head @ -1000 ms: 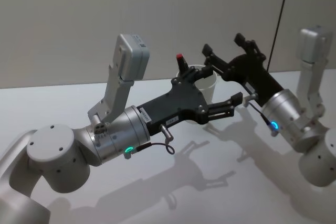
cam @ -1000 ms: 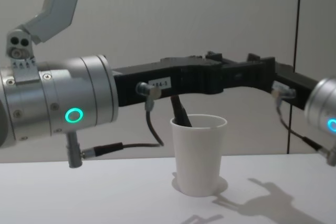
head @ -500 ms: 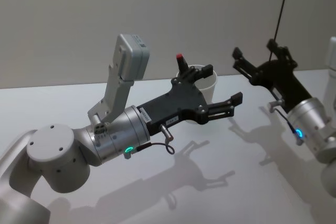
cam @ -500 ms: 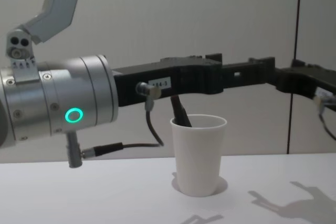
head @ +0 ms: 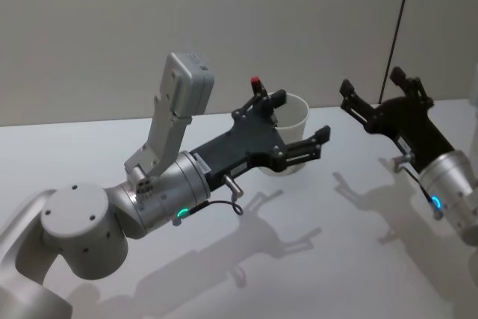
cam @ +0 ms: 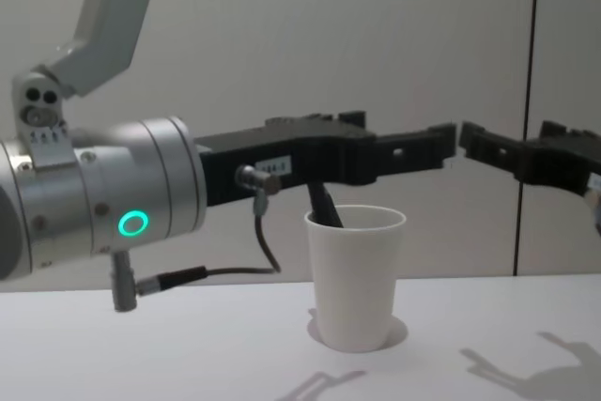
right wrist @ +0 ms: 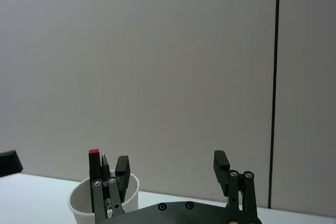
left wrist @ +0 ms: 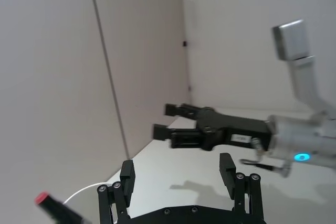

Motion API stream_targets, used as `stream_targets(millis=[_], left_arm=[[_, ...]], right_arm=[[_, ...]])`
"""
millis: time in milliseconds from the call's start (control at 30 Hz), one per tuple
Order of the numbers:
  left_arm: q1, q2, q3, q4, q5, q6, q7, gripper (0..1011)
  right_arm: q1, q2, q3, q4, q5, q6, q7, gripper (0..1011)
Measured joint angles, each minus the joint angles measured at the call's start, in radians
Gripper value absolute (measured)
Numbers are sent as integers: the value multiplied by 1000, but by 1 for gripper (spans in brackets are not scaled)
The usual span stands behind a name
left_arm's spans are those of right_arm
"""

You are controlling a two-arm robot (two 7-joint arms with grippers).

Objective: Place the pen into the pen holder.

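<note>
Left gripper (head: 297, 126) spread, empty, over cup (head: 293, 119); right gripper (head: 377, 91) spread at cup's 3 o'clock. Pen (head: 259, 89) stands in cup. Placement judged complete; next: retract both arms clear

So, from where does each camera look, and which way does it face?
Head: high, looking down at the table; left hand and right hand flank the paper cup.
Chest: low, facing forward; cup side-on, pen inside.
Left wrist: faces the right hand.
Right wrist: faces the wall beyond the cup.
All four views share the pen.
</note>
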Motion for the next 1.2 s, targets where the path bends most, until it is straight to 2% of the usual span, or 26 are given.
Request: stream_targets(millis=[67,133,600,1033,1200], left_arm=[[3,2,3,4,19,-8,40,1001],[4,2,3,5,23,-9,49,1001],[19,9,17,25,108,-43,239,1001],[34,15,29,42,188,-74,418,1001],[38,17,32,47,210,-83,467,1001]], right_arm=[[-14,4,5,-13,-7,10,-3,1001],[-34,10,13,-34,-18,24,-8,1002],[-158,47,60,-153,-84,113,-37,1001],[-178,53,68,-173,-95,128,-42,1002],[-179,53,68,-173,-95,128,-42,1001]])
